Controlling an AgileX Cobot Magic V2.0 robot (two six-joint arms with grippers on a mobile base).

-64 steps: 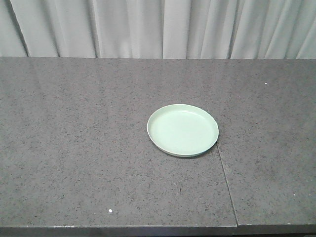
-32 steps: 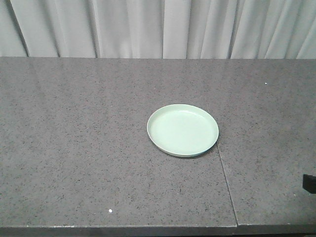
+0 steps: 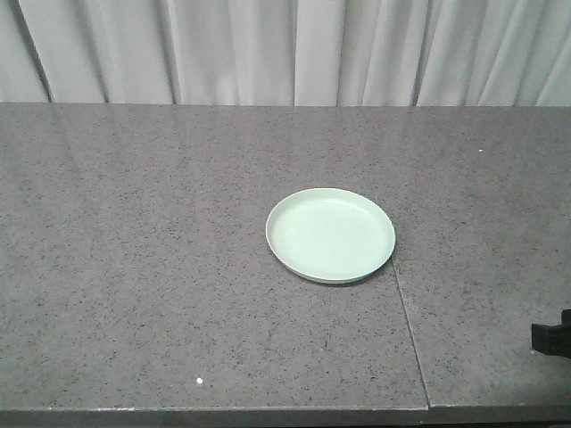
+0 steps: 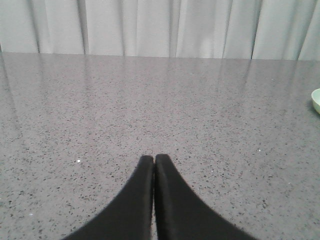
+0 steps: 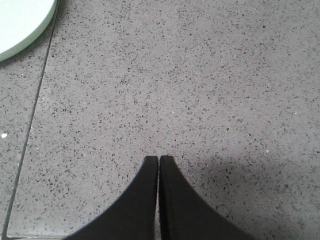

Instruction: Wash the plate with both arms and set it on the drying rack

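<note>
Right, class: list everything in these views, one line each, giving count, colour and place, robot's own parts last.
countertop: one, speckled dark grey, fills the front view.
seam: one, thin dark line, right part of countertop, running to the near edge.
curtain: one, pale grey, behind the countertop.
plate: one, mint green, flat on countertop, right of centre, beside the seam.
left gripper: one, black, shut, above countertop.
right gripper: one, black, shut, above countertop, right of the seam.

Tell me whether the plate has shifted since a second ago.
No. The plate still sits with its right edge at the counter seam, as before.
</note>
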